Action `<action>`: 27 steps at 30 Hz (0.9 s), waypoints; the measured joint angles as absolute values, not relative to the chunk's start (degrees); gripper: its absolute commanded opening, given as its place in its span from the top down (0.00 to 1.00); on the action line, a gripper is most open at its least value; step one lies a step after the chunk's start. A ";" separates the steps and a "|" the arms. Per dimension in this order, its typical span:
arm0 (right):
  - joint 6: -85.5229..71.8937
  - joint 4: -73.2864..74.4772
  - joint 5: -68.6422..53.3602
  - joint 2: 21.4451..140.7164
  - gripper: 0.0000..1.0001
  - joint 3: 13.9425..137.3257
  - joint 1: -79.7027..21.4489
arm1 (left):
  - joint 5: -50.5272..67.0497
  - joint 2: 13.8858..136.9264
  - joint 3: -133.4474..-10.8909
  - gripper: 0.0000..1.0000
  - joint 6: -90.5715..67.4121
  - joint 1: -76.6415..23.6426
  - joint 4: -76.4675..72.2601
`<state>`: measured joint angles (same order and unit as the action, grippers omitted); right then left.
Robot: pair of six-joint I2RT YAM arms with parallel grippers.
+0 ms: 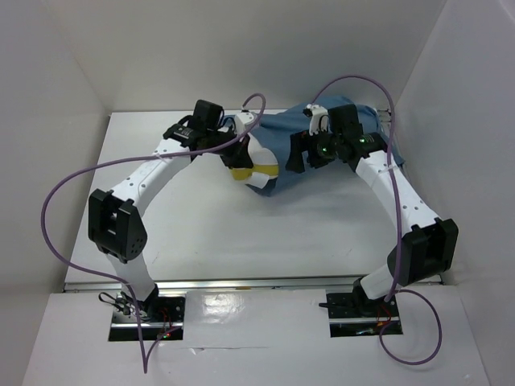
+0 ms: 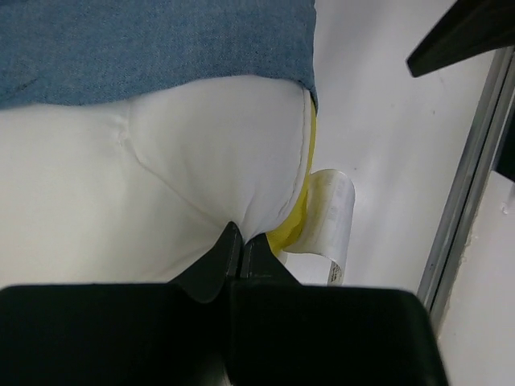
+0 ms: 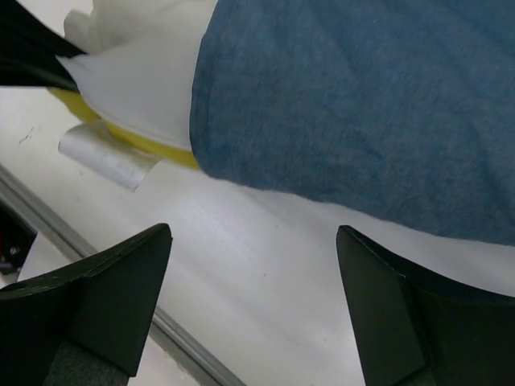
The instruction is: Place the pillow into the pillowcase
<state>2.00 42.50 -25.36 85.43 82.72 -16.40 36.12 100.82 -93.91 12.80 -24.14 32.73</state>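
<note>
The dusty-blue pillowcase [image 1: 338, 145] lies at the back of the table with most of the pillow inside it. The pillow's white end [image 1: 251, 157], with its yellow strip [image 2: 299, 219] and white tag [image 2: 330, 213], sticks out of the left opening. My left gripper [image 2: 241, 238] is shut on a pinch of the pillow's white fabric [image 2: 121, 185] at the corner beside the strip. My right gripper [image 3: 253, 265] is open just in front of the pillowcase [image 3: 362, 104], with only bare table between its fingers. The pillow's corner [image 3: 137, 80] shows at its upper left.
White walls enclose the white table [image 1: 241, 233] on the left, back and right. A metal rail [image 1: 241, 283] runs along the near edge. Purple cables [image 1: 56, 201] loop off both arms. The right gripper's dark finger [image 2: 467, 36] shows at the top right of the left wrist view.
</note>
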 measured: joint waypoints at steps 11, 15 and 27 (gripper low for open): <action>-2.11 36.12 -18.92 87.94 0.11 83.66 -23.42 | 38.87 103.37 -100.97 1.00 9.19 -22.61 35.14; -2.07 35.83 -16.67 88.27 0.12 83.66 -25.19 | 39.11 103.68 -101.62 1.00 8.54 -22.17 35.22; 1.93 29.91 -1.28 89.21 0.35 78.30 -26.74 | 39.07 103.96 -102.59 1.00 7.18 -21.50 35.81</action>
<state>1.93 29.91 -1.28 89.21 78.30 -26.74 39.07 103.96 -102.59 7.18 -21.50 35.81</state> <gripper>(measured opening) 0.730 0.037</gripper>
